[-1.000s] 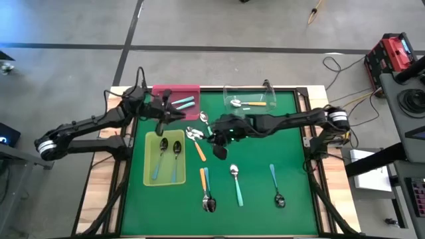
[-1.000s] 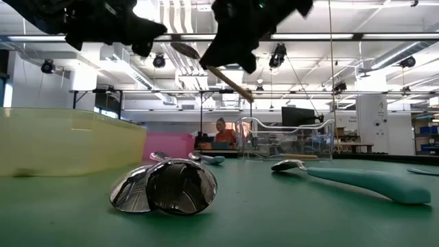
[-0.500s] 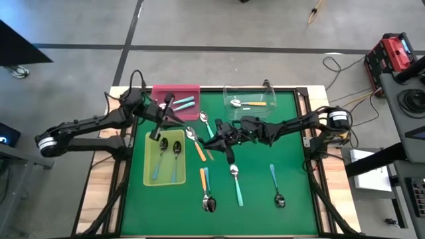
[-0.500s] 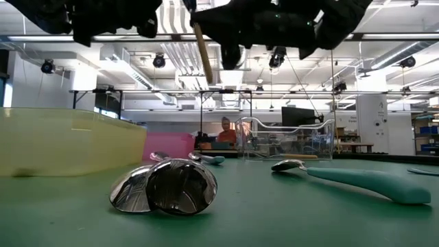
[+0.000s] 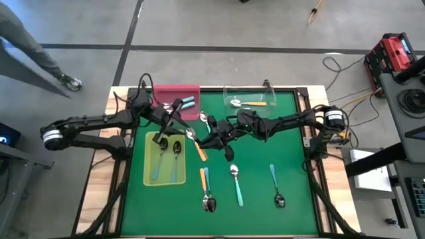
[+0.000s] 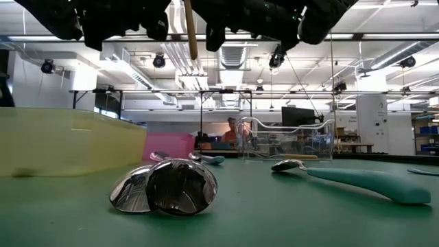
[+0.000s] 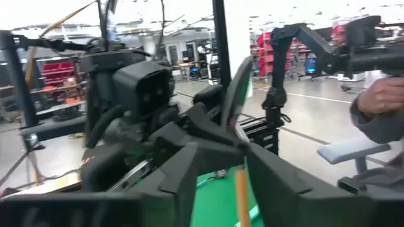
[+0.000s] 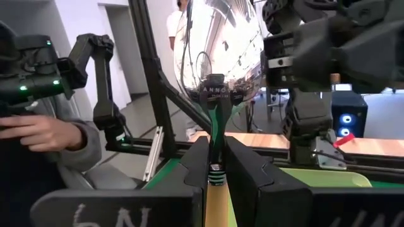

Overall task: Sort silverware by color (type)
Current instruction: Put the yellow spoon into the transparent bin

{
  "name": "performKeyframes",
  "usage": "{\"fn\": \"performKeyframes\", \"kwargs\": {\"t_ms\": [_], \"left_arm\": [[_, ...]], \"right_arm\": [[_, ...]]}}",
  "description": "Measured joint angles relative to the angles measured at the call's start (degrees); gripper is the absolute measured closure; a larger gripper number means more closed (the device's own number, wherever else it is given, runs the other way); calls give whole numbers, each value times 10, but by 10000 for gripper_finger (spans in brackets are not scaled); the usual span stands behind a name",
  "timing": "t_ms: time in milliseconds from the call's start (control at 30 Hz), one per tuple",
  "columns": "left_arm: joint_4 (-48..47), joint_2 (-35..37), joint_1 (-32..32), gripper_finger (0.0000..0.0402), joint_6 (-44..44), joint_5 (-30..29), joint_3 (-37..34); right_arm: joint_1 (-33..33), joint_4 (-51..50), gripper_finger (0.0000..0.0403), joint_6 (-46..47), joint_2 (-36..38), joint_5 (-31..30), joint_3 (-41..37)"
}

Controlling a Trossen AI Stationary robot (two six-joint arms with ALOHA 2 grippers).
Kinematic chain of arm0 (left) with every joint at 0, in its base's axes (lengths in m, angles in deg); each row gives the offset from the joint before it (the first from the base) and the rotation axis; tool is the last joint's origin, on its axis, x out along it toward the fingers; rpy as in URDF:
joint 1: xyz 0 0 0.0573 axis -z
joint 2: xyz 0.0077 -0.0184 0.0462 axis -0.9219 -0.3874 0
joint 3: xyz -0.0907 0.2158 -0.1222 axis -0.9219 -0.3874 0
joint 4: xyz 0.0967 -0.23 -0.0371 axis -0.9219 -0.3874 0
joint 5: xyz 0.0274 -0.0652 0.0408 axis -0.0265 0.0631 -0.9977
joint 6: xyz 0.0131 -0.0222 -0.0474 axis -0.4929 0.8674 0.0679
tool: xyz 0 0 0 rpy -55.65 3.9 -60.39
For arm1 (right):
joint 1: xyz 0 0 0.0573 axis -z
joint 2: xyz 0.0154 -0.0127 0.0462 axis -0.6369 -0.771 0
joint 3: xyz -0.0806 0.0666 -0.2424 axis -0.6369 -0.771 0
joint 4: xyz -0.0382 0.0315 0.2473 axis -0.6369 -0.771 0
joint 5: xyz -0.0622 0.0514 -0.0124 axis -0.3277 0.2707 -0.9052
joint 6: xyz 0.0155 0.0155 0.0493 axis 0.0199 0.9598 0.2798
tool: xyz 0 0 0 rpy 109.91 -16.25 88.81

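Note:
An orange-handled spoon (image 8: 218, 57) stands upright in the air, shiny bowl up, its handle (image 6: 187, 31) hanging down. My right gripper (image 5: 201, 139) is shut on it above the table's middle left. My left gripper (image 5: 184, 127) faces it from the left, level and open. Its fingers stand on either side of the orange handle (image 7: 242, 195). More spoons lie on the green mat: an orange one (image 5: 199, 151), an orange and teal pair (image 5: 206, 189), and teal ones (image 5: 236, 186). My right gripper pinches the spoon just below the bowl, at the dark neck above the orange handle (image 8: 214, 171), between its two fingers. The fingers come level from the table's right and lie across the spoon. The spoon is upright and clear of the table. My left gripper has the handle in its gap, close beside one finger (image 7: 278, 176); whether it touches I cannot tell.
A yellow-green tray (image 5: 150, 180) holds two teal spoons at the left. A pink tray (image 5: 174, 90) with light-blue spoons and a clear tray (image 5: 262, 93) with an orange spoon stand at the far edge. A person walks past the table's far left corner (image 5: 36, 56).
My right gripper has carried the orange spoon toward the table's left and turned it from slanting to upright, handle down. My left gripper has swung from above the yellow-green tray toward the spoon and tipped level. A person has come into view at the far left.

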Motion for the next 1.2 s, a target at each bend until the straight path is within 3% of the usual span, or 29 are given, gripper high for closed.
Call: {"fn": "performKeyframes", "kwargs": {"t_ms": [167,333,833,1200], "left_arm": [[17,-3,14,209,0,-27,0],[32,-17,22,177,6,-44,0],[210,-110,46,192,87,-41,0],[257,-159,63,194,99,-27,29]], "right_arm": [[7,-1,375,1,-4,1,0],[13,-4,375,3,-6,1,0],[16,-17,375,12,-6,2,1],[24,-19,375,27,-6,1,1]]}}
